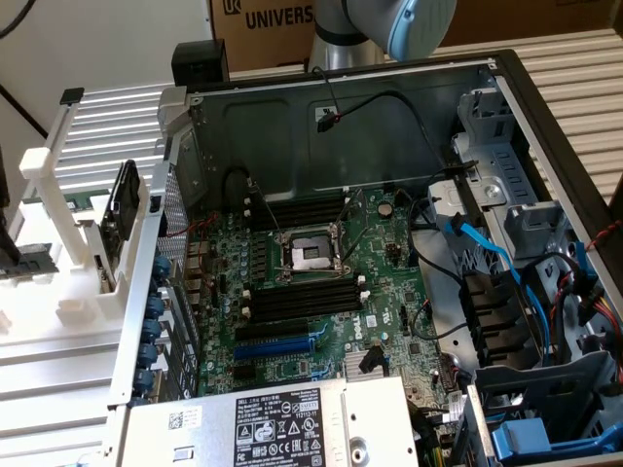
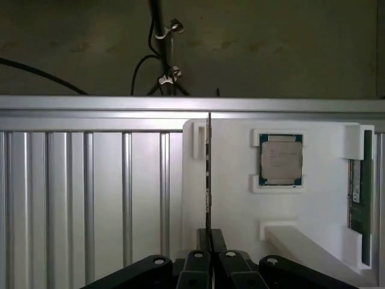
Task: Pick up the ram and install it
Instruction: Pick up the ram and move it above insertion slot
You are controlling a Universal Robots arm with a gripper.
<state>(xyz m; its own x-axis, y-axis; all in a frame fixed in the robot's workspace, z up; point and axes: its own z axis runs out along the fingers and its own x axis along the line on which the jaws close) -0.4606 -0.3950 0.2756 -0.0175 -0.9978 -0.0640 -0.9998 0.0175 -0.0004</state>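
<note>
Standing edge-on between the fingertips, the ram (image 2: pixel 209 174) shows in the wrist view as a thin dark line over the white holder (image 2: pixel 228 198), its far end beside a small bracket on that holder. The gripper (image 2: pixel 209 241) is clamped on the stick's near end, with the fingers (image 2: pixel 218 239) pressed against its two flat faces. Whether the stick has come clear of the bracket I cannot tell from this angle.

I judge it light and stiff but fragile: a thin board that should not be bent or twisted, with smooth faces that could slip in a loose pinch. Holding it by the faces near one end, away from the contact edge, looks sound.

The holder carries a processor chip (image 2: pixel 280 159) in a square recess and a second memory stick (image 2: pixel 356 186) lying in a channel along its edge. It sits on a ribbed aluminium table (image 2: pixel 90 192).

In the exterior view the open computer case (image 1: pixel 506 88) holds the motherboard (image 1: pixel 389 292). Its black memory slots (image 1: pixel 302 297) look empty, with the blue slot (image 1: pixel 277 347) just beside them.
</note>
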